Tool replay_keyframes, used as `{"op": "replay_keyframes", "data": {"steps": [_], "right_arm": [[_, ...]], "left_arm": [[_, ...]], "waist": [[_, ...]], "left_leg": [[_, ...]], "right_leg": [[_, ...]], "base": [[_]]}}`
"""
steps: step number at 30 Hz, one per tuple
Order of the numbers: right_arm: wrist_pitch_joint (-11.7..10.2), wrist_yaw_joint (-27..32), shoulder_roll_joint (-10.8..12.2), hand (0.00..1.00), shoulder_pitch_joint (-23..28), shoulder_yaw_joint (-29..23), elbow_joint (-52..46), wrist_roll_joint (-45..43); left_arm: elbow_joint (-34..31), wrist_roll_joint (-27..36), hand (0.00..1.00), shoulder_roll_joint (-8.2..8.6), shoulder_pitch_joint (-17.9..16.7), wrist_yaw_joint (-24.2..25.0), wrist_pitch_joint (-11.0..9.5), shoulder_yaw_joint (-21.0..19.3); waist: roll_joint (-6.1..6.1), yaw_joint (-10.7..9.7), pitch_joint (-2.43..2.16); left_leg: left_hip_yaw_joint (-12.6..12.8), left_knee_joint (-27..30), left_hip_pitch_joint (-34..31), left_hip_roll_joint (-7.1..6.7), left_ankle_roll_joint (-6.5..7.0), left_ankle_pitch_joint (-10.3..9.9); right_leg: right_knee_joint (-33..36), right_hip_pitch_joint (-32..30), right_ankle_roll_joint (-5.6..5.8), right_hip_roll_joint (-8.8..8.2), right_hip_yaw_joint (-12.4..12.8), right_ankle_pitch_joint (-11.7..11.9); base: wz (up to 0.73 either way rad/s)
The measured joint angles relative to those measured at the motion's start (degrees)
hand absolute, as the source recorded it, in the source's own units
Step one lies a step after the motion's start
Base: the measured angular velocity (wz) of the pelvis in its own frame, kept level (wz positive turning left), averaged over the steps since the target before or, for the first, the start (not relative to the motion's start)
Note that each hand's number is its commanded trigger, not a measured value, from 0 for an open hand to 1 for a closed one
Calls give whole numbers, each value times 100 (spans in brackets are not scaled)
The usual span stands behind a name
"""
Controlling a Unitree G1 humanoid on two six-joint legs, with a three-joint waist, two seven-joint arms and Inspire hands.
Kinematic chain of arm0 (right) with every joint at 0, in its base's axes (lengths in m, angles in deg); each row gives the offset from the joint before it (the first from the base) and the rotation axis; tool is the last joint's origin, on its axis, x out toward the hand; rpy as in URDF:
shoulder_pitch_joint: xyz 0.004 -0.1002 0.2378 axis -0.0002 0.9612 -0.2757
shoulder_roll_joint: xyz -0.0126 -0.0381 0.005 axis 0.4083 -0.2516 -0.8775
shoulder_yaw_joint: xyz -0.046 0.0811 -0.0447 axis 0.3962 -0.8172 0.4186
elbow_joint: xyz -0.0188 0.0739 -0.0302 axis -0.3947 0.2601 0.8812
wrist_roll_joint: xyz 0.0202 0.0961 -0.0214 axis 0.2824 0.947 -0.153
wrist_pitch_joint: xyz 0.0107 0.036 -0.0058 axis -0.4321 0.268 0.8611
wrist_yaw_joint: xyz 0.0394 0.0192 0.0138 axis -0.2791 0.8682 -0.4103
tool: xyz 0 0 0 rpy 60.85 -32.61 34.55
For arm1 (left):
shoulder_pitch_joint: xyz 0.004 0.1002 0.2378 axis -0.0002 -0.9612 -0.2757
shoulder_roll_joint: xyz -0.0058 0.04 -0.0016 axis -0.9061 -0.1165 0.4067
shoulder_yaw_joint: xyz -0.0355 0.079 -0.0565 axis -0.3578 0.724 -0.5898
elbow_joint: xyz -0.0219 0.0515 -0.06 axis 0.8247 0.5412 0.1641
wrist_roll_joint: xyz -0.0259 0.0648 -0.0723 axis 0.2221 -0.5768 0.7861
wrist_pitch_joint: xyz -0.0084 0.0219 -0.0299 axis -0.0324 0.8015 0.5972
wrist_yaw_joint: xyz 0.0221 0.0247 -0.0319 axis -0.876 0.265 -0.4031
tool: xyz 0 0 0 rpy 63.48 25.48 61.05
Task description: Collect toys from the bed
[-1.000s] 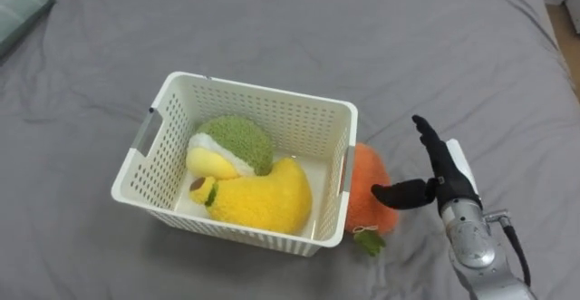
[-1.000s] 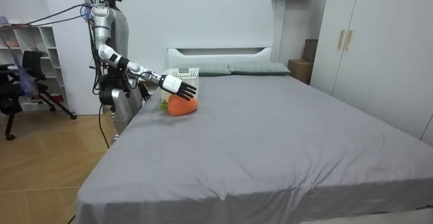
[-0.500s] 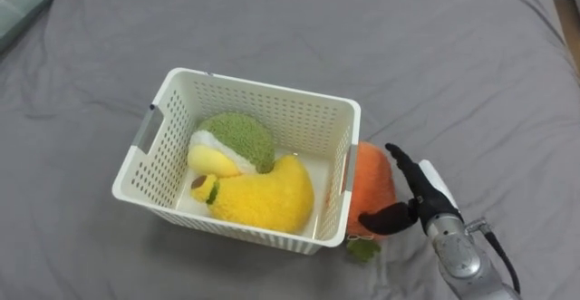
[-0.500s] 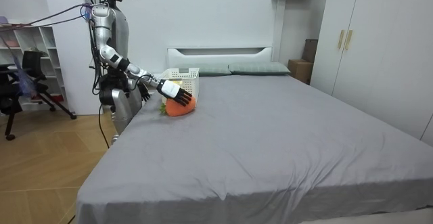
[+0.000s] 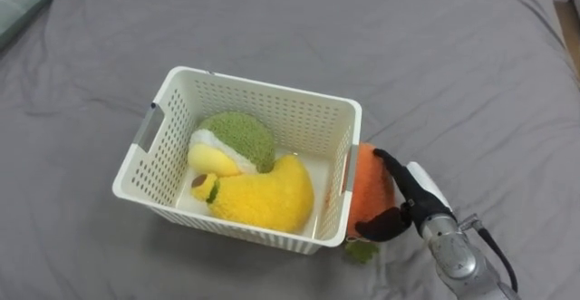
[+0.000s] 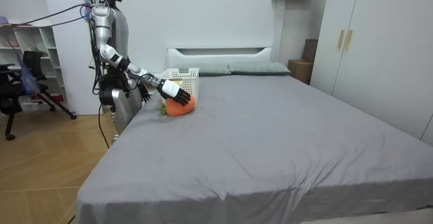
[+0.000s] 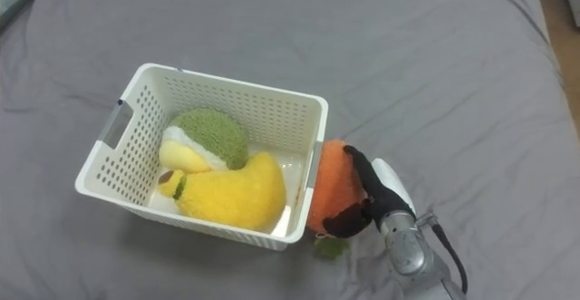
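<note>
An orange plush toy [image 5: 368, 184] with a green leaf lies on the grey bed, pressed against the right wall of a white slotted basket [image 5: 263, 87]. My right hand [image 5: 414, 197] is on its right side, fingers open against its top and thumb lying over its lower part. Inside the basket rest a yellow plush toy [image 5: 263, 196] and a green and white one [image 5: 240, 137]. In the room view I stand at the bed's head corner, right arm stretched over the bed to the orange toy [image 6: 178, 109] beside the basket [image 6: 183, 73].
Grey sheet [image 5: 435, 55] stretches wide beyond and to the right of the basket. A pillow corner [image 5: 18, 1] shows at the far left. The room view has pillows [image 6: 257, 68] at the headboard, a shelf and chair on its left, and wardrobes on its right.
My right hand moved left from open air beside the orange toy onto it, and its fingers are still open against the toy. Basket and its toys stayed put.
</note>
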Motion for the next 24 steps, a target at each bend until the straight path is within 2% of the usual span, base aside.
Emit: {"op": "replay_keyframes", "data": {"steps": [5,16,23,24], "right_arm": [[2,-1,10,0,-45,122,113,3],[18,-4,101,0,-615,168,1169,-28],[27,25,102,0,-1011,164,1809,87],[27,57,103,29,-1082,164,1914,146]], "left_arm": [[-6,14,0,-8,15,-3,0,40],[-177,-5,0,-3,38,41,9,44],[-187,8,0,14,102,21,9,77],[-207,7,0,12,103,7,9,121]], "waist": [[0,20,0],[-41,219,-20],[-27,284,-13],[-13,299,-4]], "left_leg": [[-24,17,-15,-4,0,0],[-73,82,-123,-5,0,-1],[-162,120,-177,-10,-1,0],[-172,120,-184,-10,-1,0]], "right_leg": [[-4,-1,1,0,-16,-1],[12,-59,1,2,-48,-1],[17,-61,0,-8,-193,0],[17,-60,0,-9,-219,0]], "base": [[0],[1],[7],[6]]}}
